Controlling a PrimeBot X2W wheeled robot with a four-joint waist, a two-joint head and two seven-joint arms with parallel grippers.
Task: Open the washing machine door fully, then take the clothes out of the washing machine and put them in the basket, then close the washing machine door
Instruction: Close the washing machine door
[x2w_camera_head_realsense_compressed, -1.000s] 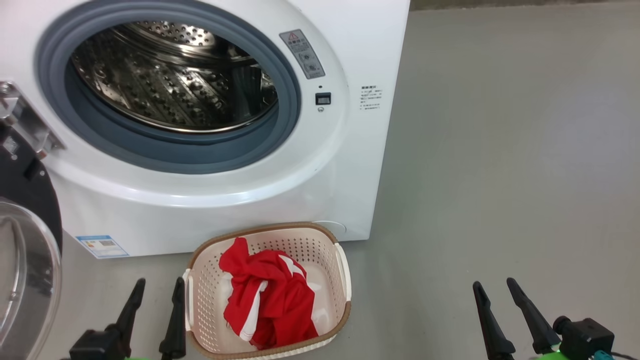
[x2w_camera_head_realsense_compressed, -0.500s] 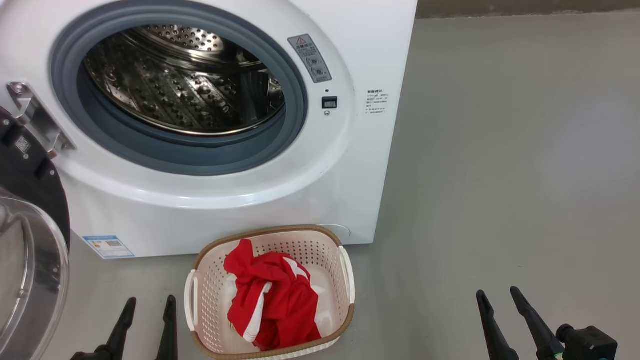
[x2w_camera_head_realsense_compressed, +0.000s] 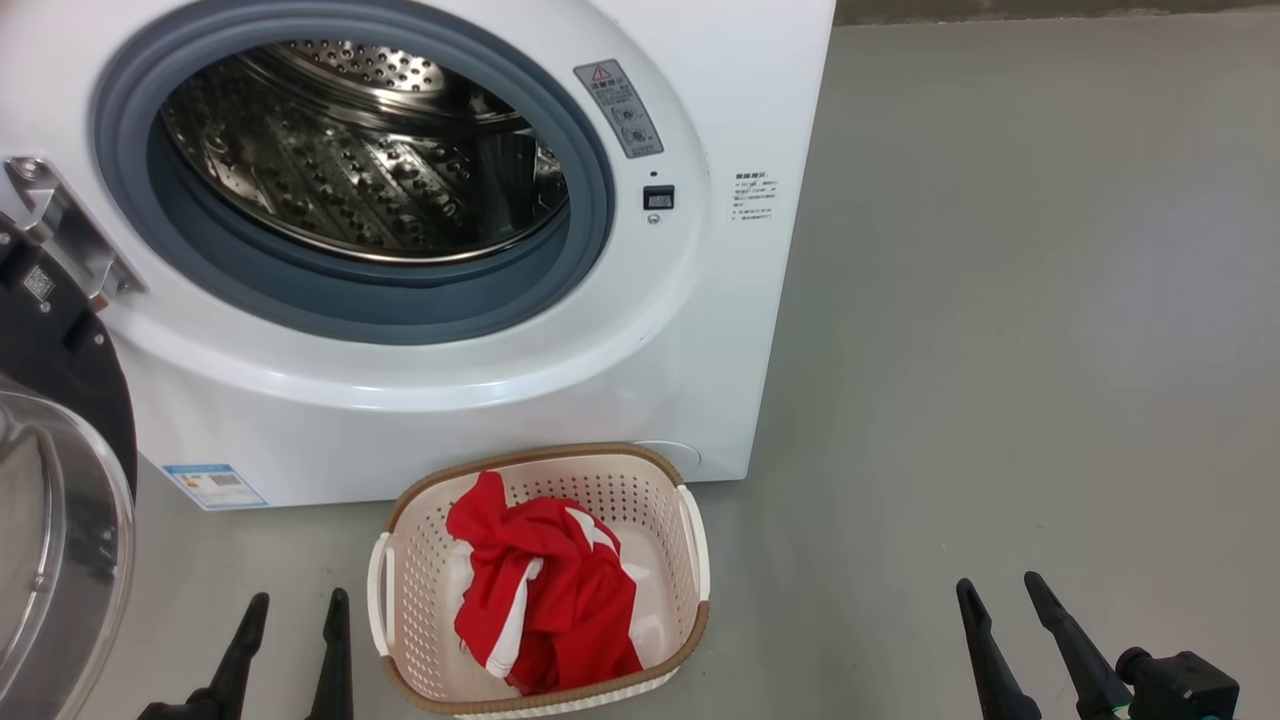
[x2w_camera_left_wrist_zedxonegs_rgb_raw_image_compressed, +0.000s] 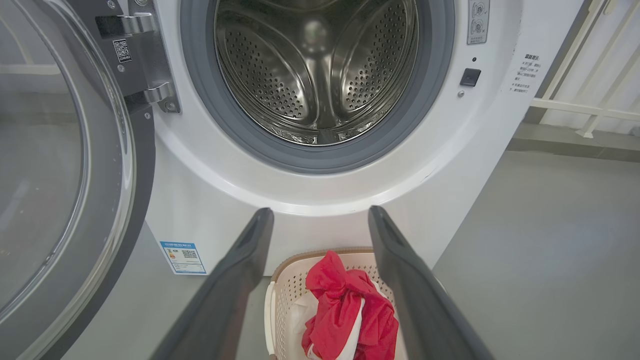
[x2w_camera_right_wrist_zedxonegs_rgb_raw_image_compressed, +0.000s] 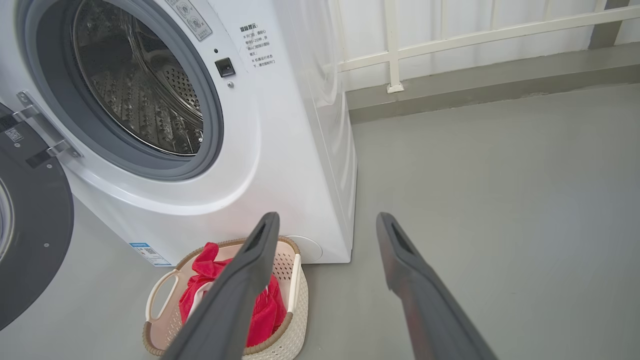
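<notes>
Clothes (x2w_camera_head_realsense_compressed: 545, 590): red w/ white trim, bunched in basket (x2w_camera_head_realsense_compressed: 420, 610). Basket sits on floor (x2w_camera_head_realsense_compressed: 1000, 350) just in front of washing machine (x2w_camera_head_realsense_compressed: 420, 420), below the opening. Drum (x2w_camera_head_realsense_compressed: 360, 150) looks bare in head, L wrist and R wrist views, no fabric seen. Lowest front part behind the gasket is partly hidden, so not fully sure.

Door (x2w_camera_head_realsense_compressed: 55, 480) swung wide to robot's left, hinge (x2w_camera_head_realsense_compressed: 65, 235) exposed, glass bowl bulging toward the robot.

Left gripper (x2w_camera_head_realsense_compressed: 300, 597): fingers spread, nothing between them, low beside basket's left side, not touching it. Right gripper (x2w_camera_head_realsense_compressed: 998, 582): fingers spread, empty, well off to the right over bare floor.

Step, my read: unloading done, only closing the door is left. Not yet begun; neither gripper touches the door.

Next move needs:
- L arm prob. best, it's nearer the door.
- Get to the outer side of the black rim near its free edge, push in an arc about the hinge.
- Check the swing clears the basket; can't tell from here.
- Finish w/ firm press so the catch meets latch slot (x2w_camera_head_realsense_compressed: 658, 197) at right of the opening.
</notes>
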